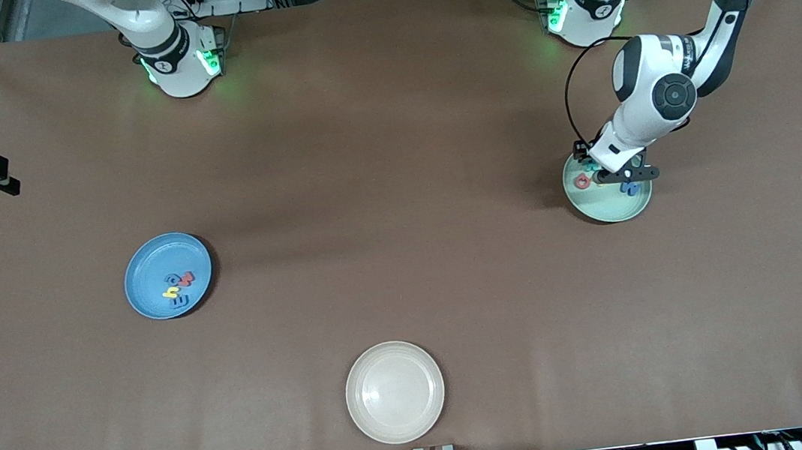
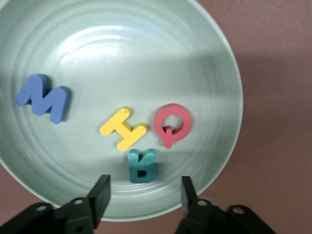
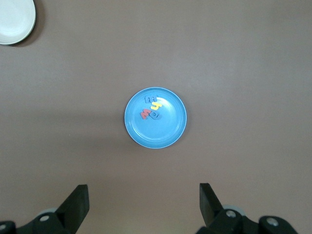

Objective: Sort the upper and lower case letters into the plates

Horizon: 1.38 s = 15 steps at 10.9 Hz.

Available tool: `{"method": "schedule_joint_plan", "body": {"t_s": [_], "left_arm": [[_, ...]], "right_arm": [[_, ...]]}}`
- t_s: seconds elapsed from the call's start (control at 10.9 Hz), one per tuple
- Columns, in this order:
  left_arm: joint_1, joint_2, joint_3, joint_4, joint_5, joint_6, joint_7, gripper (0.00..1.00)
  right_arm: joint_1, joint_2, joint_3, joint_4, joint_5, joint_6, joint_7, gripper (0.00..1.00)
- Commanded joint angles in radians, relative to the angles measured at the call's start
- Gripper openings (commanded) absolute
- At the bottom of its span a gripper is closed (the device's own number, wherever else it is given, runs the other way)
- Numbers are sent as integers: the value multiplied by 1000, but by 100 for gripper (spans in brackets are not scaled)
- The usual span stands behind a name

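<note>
We see the left gripper (image 2: 144, 192) low over the mint green plate (image 1: 607, 210), its jaws apart and empty. Just under the jaws lies a teal letter (image 2: 142, 165). Beside it lie a yellow H (image 2: 123, 128) and a red Q (image 2: 171, 125), and a blue M (image 2: 44, 97) lies apart from these three, all in the same plate. That plate sits on the worktop (image 1: 392, 143) toward the left arm's end.

The right gripper (image 3: 144, 204) waits high over the worktop, jaws wide apart and empty. We see the sky blue plate (image 1: 149, 265) toward the right arm's end, holding a cluster of small letters (image 1: 177, 288) in blue, red and yellow. A cream-white plate (image 1: 395, 392) sits nearest the front camera.
</note>
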Motion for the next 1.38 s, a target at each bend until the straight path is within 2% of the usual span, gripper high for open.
{"method": "schedule_joint_plan", "body": {"t_s": [0.0,0.28,0.37,0.55,0.64,0.83,1.1,1.29], "left_arm": [[-2,-32,-2,29,-13,-4,27,100],[1,-100,-1,129,-10,-49,61,100],[3,-108,-1,219,-10,-154,60,100],[-3,-108,34,479,7,-420,73,100],[-2,-111,39,564,48,-472,78,100],[-3,-131,62,654,80,-487,80,100],[-64,-151,152,747,112,-502,80,100],[-63,-153,159,828,128,-598,89,100]], "right_arm": [[-7,2,5,6,12,8,-14,100],[-7,2,5,6,12,8,-14,100],[-7,2,5,6,14,8,-14,100],[-7,2,6,6,14,8,-14,100],[-7,2,5,6,14,8,-14,100],[-7,2,5,6,14,8,-14,100],[-7,2,5,6,14,8,-14,100],[-7,2,5,5,14,8,-14,100]]}}
